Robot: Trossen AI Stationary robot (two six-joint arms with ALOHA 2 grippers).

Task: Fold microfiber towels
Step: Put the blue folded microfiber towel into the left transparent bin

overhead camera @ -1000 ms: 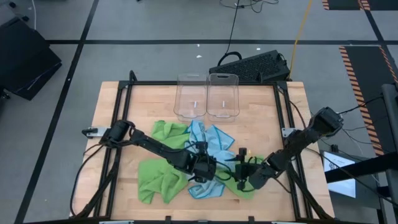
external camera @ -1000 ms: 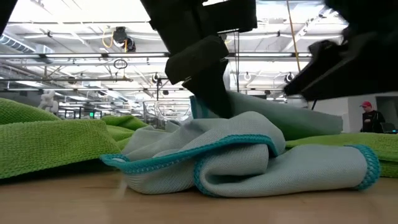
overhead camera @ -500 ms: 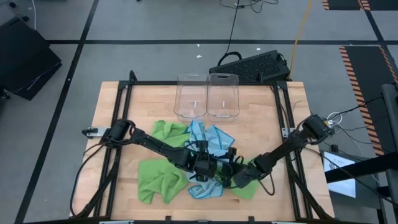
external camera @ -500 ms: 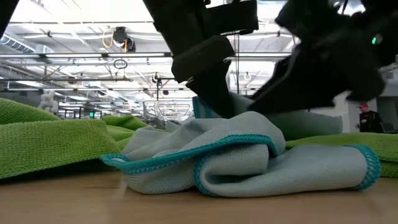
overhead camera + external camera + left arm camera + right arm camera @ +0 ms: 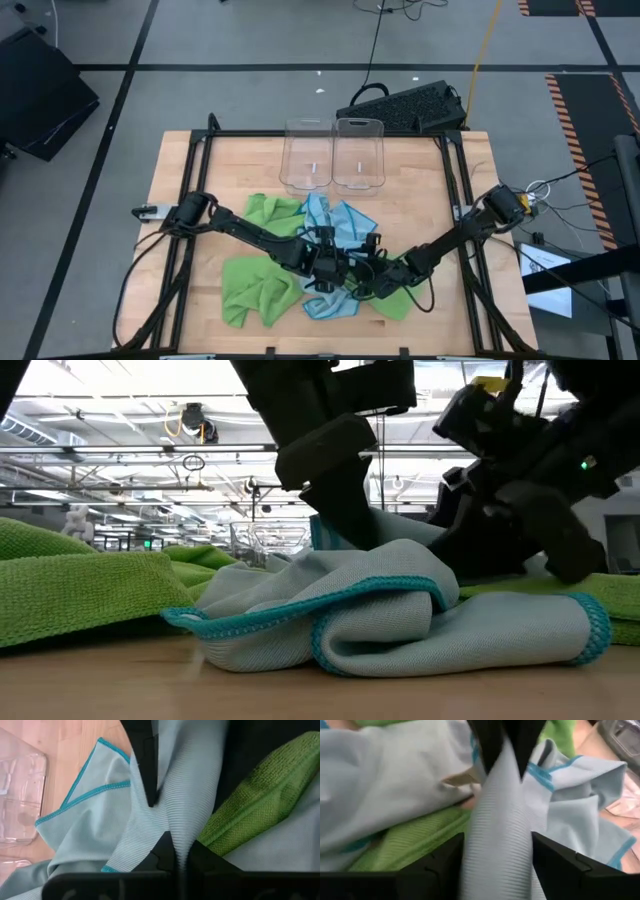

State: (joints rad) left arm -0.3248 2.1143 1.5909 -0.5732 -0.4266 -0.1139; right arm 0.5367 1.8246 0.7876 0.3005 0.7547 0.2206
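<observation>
Several microfiber towels lie in a heap at the table's near middle: light blue ones (image 5: 333, 222) and lime green ones (image 5: 255, 288). My left gripper (image 5: 180, 854) is shut on a light blue towel (image 5: 400, 615) and holds part of it up in a ridge. My right gripper (image 5: 497, 857) stands open just right of the left one, a finger on either side of that raised band (image 5: 497, 810). Whether its fingers touch the cloth cannot be told. In the high view the two grippers meet over the heap, the left one (image 5: 335, 267) beside the right one (image 5: 368, 282). My left gripper pinches a gathered fold of the light blue towel (image 5: 172, 822) between its two fingers, several layers bunched. The fingers slant down from the table's left. The fold is pulled up into a taut band, while the rest of the towel (image 5: 330, 640) lies crumpled on the table.
Two clear bins (image 5: 307, 155) (image 5: 358, 152) stand side by side at the table's far middle. A dark case with a loop handle lies beyond the far edge. Green towels (image 5: 80, 590) spread to the left and right of the heap. Bare wood (image 5: 200, 180) shows at the far left.
My right gripper has moved down and toward the table's left, closing in on my left gripper until its fingers straddle the raised blue band. My left gripper and the towel heap have kept still.
</observation>
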